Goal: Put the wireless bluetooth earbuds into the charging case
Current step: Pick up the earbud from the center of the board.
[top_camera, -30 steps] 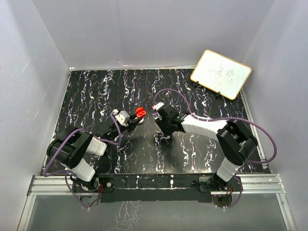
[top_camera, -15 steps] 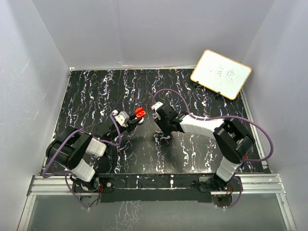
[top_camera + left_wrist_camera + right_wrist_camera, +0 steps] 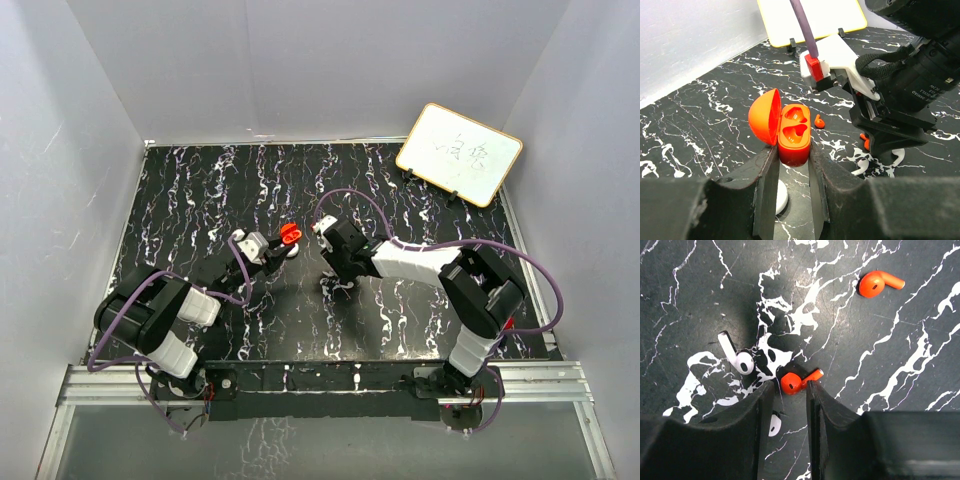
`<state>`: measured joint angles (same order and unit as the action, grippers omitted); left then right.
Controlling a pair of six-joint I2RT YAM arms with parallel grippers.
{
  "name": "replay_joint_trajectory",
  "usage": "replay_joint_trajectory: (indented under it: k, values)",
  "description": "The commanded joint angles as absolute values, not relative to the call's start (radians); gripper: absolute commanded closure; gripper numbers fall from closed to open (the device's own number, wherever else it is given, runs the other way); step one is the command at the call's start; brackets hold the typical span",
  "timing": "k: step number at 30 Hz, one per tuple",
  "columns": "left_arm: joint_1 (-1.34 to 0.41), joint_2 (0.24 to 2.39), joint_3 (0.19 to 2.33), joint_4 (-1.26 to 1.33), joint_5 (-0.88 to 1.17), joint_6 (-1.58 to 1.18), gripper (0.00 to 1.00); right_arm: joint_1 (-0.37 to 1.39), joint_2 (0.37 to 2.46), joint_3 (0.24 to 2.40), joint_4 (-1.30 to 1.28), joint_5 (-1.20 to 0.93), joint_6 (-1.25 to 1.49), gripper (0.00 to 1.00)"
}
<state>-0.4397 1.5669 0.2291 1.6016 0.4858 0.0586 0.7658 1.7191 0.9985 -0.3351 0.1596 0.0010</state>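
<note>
Near the middle of the table (image 3: pixel 200 190), the left gripper (image 3: pixel 790 167) is clamped on the open charging case (image 3: pixel 794 134). Just right of it, the nearer right gripper (image 3: pixel 789 390) straddles one earbud (image 3: pixel 792 383). Its stem lies crosswise toward the right finger. Those fingers, part open and gripping nothing yet, have narrowed since a second ago.
</note>
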Motion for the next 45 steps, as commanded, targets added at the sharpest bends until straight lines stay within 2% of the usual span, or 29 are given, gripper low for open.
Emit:
replay_joint_trajectory:
  k: [1,8,22,33,45]
  values:
    - [-0.433,1.531,0.224,1.787,0.488,0.078,1.0,0.774,1.73,0.997,-0.292,0.181,-0.006,0.7]
    - [-0.431,1.528,0.218,1.787,0.484,0.082,1.0,0.775,1.735,0.999,-0.291,0.183,-0.009,0.72]
    - [-0.431,1.52,0.209,1.787,0.476,0.088,1.0,0.777,1.728,1.0,-0.29,0.193,-0.008,0.86]
    - [-0.428,1.515,0.203,1.787,0.471,0.093,1.0,0.774,1.636,1.024,-0.302,0.177,0.03,0.92]
    - [-0.425,1.507,0.19,1.787,0.464,0.106,1.0,0.7,1.555,1.11,-0.349,-0.017,0.154,0.95]
